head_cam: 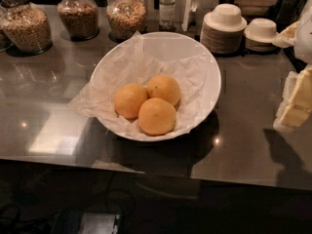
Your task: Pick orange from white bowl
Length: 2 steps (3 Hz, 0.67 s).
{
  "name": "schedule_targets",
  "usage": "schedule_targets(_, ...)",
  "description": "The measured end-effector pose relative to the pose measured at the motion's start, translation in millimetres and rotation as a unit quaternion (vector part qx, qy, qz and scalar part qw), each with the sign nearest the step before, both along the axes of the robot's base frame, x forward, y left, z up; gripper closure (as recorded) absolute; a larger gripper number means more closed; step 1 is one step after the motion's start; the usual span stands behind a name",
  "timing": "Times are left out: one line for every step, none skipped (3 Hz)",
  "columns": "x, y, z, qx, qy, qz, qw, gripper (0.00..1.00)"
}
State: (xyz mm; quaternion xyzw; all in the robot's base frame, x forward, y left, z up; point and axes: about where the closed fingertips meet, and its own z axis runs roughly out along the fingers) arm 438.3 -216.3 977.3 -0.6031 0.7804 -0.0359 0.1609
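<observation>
Three near-identical oranges lie together in the white bowl (207, 89), which is lined with crumpled white paper (92, 99). One orange (157, 116) is at the front, one (130, 100) at the left, one (165, 88) at the back. The bowl stands in the middle of a dark glossy counter (243, 130). My gripper (296, 101) is a pale cream shape at the right edge of the view, to the right of the bowl and well apart from it, above the counter. It holds nothing that I can see.
Three glass jars of grain (78, 16) stand along the back left, with a small bottle (166, 6) behind the bowl. Stacks of small white plates and bowls (223, 27) sit at the back right. The counter's front edge (146, 172) runs below the bowl.
</observation>
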Motion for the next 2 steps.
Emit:
schedule_targets(0.0, 0.1, 0.0, 0.000, 0.000, 0.000, 1.0000, 0.00)
schedule_targets(4.2, 10.9, 0.6, 0.005, -0.006, 0.018, 0.9998, 0.00)
